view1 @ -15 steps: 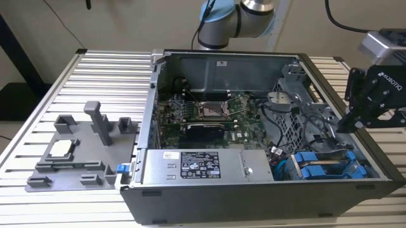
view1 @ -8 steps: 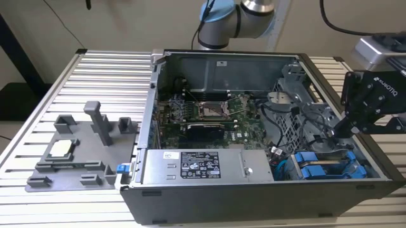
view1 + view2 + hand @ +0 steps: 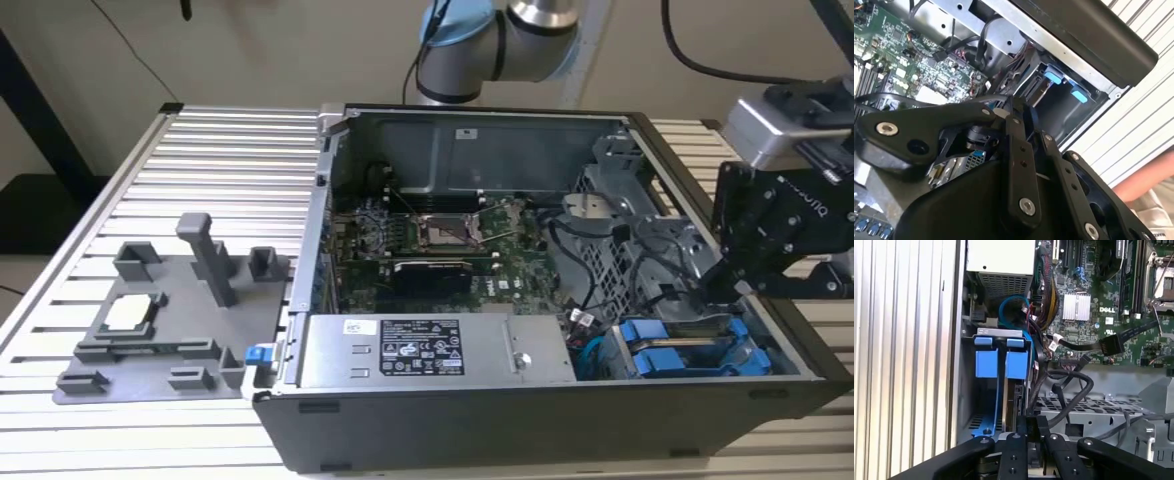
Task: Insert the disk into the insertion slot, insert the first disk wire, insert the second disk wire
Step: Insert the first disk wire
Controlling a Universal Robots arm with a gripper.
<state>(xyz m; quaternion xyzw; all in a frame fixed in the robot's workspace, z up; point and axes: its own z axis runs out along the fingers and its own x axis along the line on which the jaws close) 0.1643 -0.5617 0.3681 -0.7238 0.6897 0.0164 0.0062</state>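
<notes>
Open computer case (image 3: 561, 300) lies on its side on a slatted metal table (image 3: 200, 160). The arm (image 3: 507, 40) comes in from behind the case. The gripper (image 3: 711, 290) reaches down into the case corner at the exterior view's right, over the drive cage.

In the first wrist view the fingers (image 3: 1019, 440) are drawn nearly together, most likely with something between them. They sit just above the bay. Contact with the disk: cannot tell.

The disk (image 3: 1013, 395) stands on edge inside the insertion slot (image 3: 999, 332), with its blue bracket (image 3: 1016, 365) facing out. A second blue bracket (image 3: 986, 362) sits just beside it, with dark space beneath.

In the exterior view both blue brackets show in the cage, next to the labelled power supply box (image 3: 420, 350).

A black cable with a plug end (image 3: 1109, 345) lies over the motherboard (image 3: 1089, 300), apart from the disk. A blue cable (image 3: 1009, 307) loops behind the cage. Whether any wire is plugged into the disk: cannot tell.

A grey fixture tray (image 3: 160, 330) sits on the table at the exterior view's left, close beside the case.
</notes>
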